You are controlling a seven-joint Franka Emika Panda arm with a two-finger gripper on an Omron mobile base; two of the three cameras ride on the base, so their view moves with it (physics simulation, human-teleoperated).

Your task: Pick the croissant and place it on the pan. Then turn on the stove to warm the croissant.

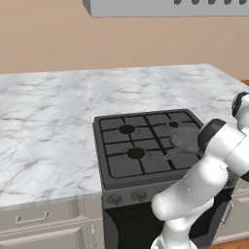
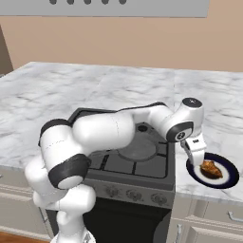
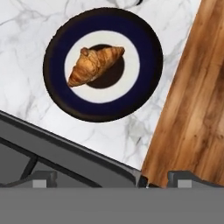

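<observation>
The croissant [image 3: 94, 64] is a small orange-brown pastry lying on a dark-rimmed, white-centred plate [image 3: 144, 39] on the counter just right of the stove [image 2: 142, 168]. My gripper [image 2: 198, 158] hovers above the plate's stove-side edge, apart from the croissant [image 2: 210, 169]. It is open and holds nothing, with its two fingertips [image 3: 43, 178] wide apart at the bottom of the hand view. The shallow grey pan [image 1: 187, 138] sits on the stove's right-hand burners, also seen as the pan [image 2: 137, 148] under my forearm. The knobs [image 2: 114, 191] run along the stove front.
Marble counter [image 1: 44, 126] spreads to both sides of and behind the stove [image 1: 131, 151]. The counter's edge lies just beyond the plate [image 2: 225, 179], with wooden floor [image 3: 197, 87] below it. A range hood [image 1: 165, 7] hangs overhead. My own arm crosses above the pan.
</observation>
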